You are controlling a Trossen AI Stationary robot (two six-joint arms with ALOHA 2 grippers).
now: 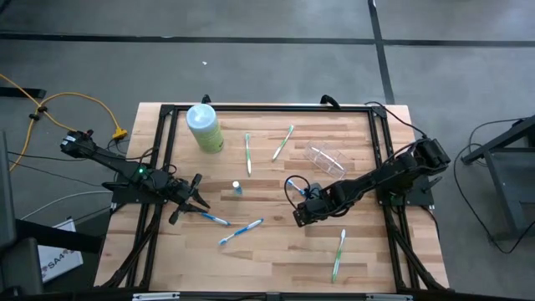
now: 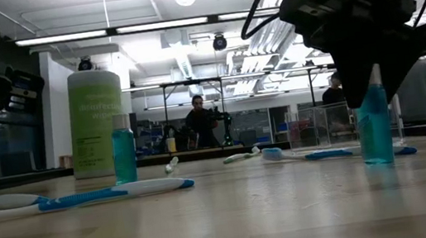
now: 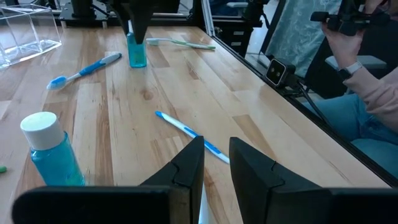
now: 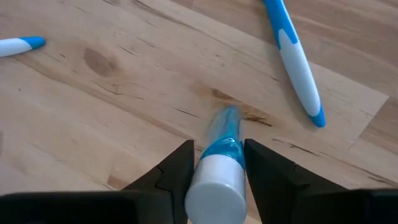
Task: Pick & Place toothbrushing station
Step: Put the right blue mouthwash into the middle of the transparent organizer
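Flanking bottle: blue toothbrush, seemingly apart.

Wooden table. Pale-green bottle with white cap at far left. Green toothbrushes: two mid-far, one near right. Two blue toothbrushes near centre. Small blue bottles upright. Person in background.
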